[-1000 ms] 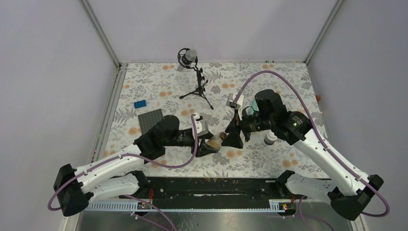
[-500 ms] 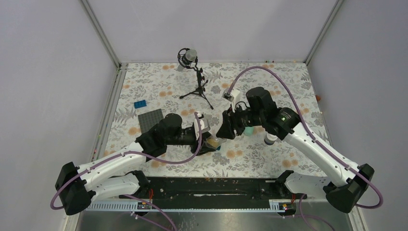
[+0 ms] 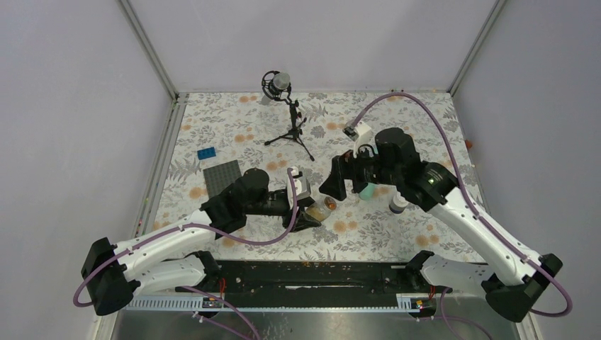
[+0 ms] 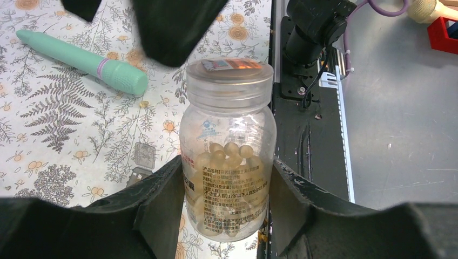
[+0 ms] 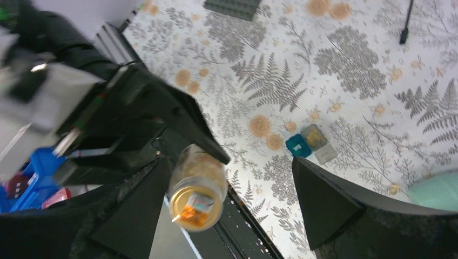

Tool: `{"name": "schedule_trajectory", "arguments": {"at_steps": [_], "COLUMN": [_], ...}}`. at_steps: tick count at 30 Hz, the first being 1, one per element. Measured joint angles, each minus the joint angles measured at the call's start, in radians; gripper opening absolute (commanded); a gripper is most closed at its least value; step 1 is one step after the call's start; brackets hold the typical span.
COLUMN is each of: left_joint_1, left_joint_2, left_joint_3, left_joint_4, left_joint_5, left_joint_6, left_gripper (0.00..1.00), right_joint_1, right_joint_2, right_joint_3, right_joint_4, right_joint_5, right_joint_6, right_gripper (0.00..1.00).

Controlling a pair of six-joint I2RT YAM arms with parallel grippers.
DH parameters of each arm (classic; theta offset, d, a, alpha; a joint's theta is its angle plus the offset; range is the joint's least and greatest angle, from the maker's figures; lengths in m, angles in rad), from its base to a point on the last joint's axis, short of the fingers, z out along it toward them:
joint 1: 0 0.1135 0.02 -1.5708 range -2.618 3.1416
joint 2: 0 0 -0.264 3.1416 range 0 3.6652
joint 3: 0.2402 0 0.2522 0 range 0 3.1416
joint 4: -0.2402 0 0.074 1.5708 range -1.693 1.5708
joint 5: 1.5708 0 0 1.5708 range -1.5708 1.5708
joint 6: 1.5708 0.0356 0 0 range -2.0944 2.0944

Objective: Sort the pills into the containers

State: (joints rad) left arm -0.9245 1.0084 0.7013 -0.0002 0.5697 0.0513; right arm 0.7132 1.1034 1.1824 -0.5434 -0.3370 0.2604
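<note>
A small clear jar (image 4: 228,151) holds amber pills (image 4: 229,154). My left gripper (image 4: 227,186) is shut on its body and holds it above the cloth, top toward the right arm. The jar's top (image 5: 197,208) bears an orange label. My right gripper (image 5: 231,175) is open, its jaws wide and both to one side of the jar (image 3: 328,204) without touching it. The mint-green wand (image 4: 81,60) lies on the cloth beyond. A teal cube (image 5: 297,145) and a grey cube (image 5: 314,136) sit side by side on the cloth below.
A microphone on a tripod (image 3: 287,120) stands at the back centre. A dark grey studded plate (image 3: 221,173) and a small blue brick (image 3: 207,153) lie at the left. A small white-capped thing (image 3: 398,205) sits under the right arm. The table's black front rail (image 4: 305,108) is close behind the jar.
The right gripper's jaws narrowed, then spread wide, and its wrist has turned. The jar stays held in the left gripper.
</note>
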Motion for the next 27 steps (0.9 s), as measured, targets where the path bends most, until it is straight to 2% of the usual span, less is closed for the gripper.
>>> {"name": "schedule_trajectory", "arguments": {"at_steps": [5, 10, 13, 16, 22, 27], "left_joint_1": [0.0, 0.0, 0.0, 0.0, 0.005, 0.009], "left_joint_2": [0.0, -0.002, -0.007, -0.007, -0.009, -0.023], "left_joint_3": [0.0, 0.0, 0.001, 0.005, 0.005, 0.003], "left_joint_4": [0.002, 0.002, 0.001, 0.002, -0.014, -0.007], "left_joint_5": [0.007, 0.031, 0.048, 0.06, 0.03, -0.053], "left_joint_6": [0.0, 0.0, 0.0, 0.0, -0.018, -0.05], "left_gripper": [0.0, 0.0, 0.0, 0.0, 0.0, 0.0], "right_joint_1": [0.0, 0.0, 0.0, 0.0, 0.001, 0.002], "right_joint_2": [-0.081, -0.068, -0.032, 0.018, 0.059, 0.059], "right_joint_3": [0.0, 0.0, 0.0, 0.005, 0.013, 0.002], "right_joint_4": [0.001, -0.047, -0.083, -0.113, -0.115, -0.029], "right_joint_5": [-0.112, -0.252, -0.295, -0.325, -0.343, -0.254], "right_joint_6": [-0.081, -0.186, -0.221, -0.227, -0.167, -0.016], "right_gripper": [0.93, 0.93, 0.85, 0.69, 0.2, 0.08]}}
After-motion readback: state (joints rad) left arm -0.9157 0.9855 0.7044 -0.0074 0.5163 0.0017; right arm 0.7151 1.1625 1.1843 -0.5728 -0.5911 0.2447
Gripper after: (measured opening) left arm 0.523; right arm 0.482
